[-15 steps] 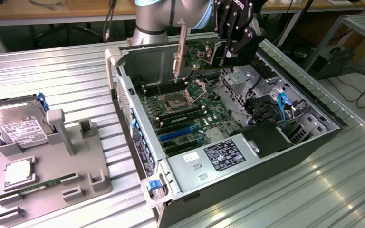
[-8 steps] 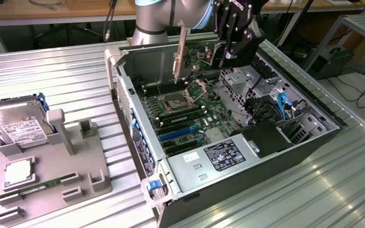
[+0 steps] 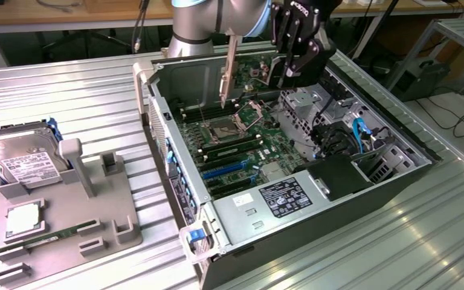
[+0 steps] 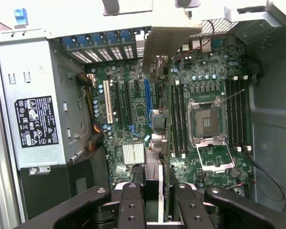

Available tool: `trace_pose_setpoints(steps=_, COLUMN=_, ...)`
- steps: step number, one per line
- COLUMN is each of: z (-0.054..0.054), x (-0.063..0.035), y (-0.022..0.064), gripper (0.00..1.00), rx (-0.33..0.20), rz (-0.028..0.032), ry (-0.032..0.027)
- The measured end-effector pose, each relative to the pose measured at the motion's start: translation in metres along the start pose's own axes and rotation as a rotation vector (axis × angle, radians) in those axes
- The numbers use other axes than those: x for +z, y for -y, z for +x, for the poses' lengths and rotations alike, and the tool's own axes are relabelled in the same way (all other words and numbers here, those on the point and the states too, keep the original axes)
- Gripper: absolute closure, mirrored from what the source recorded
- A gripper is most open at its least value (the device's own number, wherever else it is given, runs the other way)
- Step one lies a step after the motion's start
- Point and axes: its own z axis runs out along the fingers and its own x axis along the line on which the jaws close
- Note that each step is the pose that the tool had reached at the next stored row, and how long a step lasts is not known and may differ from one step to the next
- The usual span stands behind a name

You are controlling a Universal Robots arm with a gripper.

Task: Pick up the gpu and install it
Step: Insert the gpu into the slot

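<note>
Black fingers (image 4: 133,200) of the gripper (image 4: 155,202) pinch the gpu (image 4: 158,52) by its edge, card hanging edge-down above the motherboard (image 4: 133,119) inside the open case (image 3: 393,181); in the exterior view the gpu (image 3: 229,69) hangs upright over the CPU socket (image 3: 220,130); beyond, at that view's left, a grey tray (image 3: 111,232) holds a hard drive (image 3: 24,162).

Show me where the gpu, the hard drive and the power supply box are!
gpu (image 3: 229,69), exterior view, on its thin edge held above the case.
hard drive (image 3: 24,158), exterior view, on its white label.
power supply (image 4: 35,121), wrist view, on its black sticker.
</note>
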Motion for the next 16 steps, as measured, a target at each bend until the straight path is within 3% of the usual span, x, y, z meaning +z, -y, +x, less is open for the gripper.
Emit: trace_pose_setpoints(steps=16, z=-0.0001, x=0.0060, y=0.0000, gripper=0.72, rx=0.000, rz=0.0000, ry=0.0000)
